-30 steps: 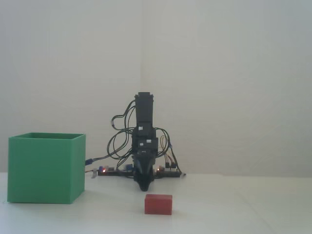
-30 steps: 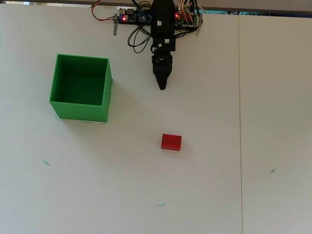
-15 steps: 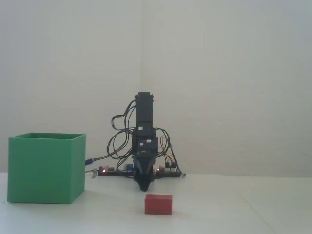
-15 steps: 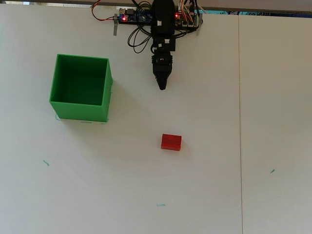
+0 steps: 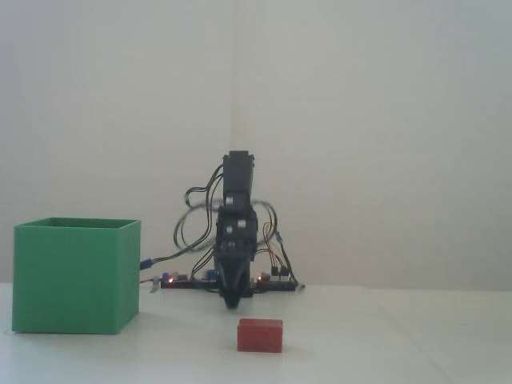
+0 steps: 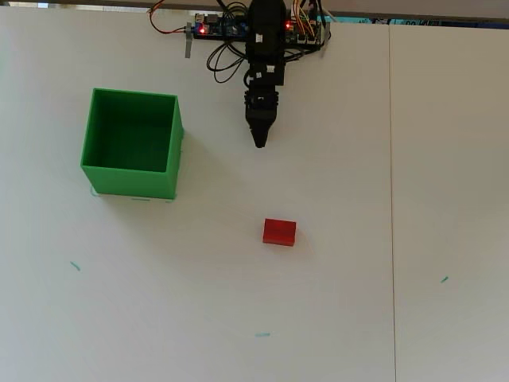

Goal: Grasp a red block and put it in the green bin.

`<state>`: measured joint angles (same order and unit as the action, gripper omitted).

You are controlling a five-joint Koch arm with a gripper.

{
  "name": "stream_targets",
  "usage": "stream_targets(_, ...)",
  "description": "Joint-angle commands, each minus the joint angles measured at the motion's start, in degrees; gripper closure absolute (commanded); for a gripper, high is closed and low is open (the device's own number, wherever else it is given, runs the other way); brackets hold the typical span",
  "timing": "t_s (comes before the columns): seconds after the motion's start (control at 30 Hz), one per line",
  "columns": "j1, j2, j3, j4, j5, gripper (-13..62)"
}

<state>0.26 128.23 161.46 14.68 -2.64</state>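
Red block (image 6: 279,231): small matte brick, wider than tall, flat faces and square corners; it lies on the table just below the centre of the overhead view, and low in the middle of the fixed view (image 5: 260,335)
Block's long axis: runs left to right across the overhead view, tilted very slightly
Green bin (image 6: 169,151): big bright green cube with thin plain walls and an open top, matte like plastic; it stands at the upper left of the overhead view, well apart from the block
My gripper (image 6: 259,143): black, narrowing to a point, in the upper middle of the overhead view and aimed down the frame toward the block; it holds nothing, and I cannot tell whether the jaws are parted or closed
Table (image 6: 382,302): smooth white surface with a thin seam running top to bottom on the right
Circuit board (image 6: 219,27): at my base, top edge, small red lights and looping wires
Writing: none I can read
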Motion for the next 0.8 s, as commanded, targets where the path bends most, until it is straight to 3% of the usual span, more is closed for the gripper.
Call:
stream_targets(0.0, 0.18, 5.01, -10.63, 11.43, 0.00, 18.4)
stream_targets(0.27, -2.81, -0.44, -39.02, 32.17, -0.09, 17.8)
stream_targets(0.4, -7.82, -2.64, -42.28, 32.61, -1.93, 15.9)
stream_targets(0.53, -9.49, -15.12, -48.96, 33.57, -2.37, 15.4)
stream_targets(0.7, -8.26, -24.35, -57.22, 53.61, -2.37, 15.2)
stream_targets(0.77, -8.26, -27.33, -59.33, 50.71, -1.76, 15.4)
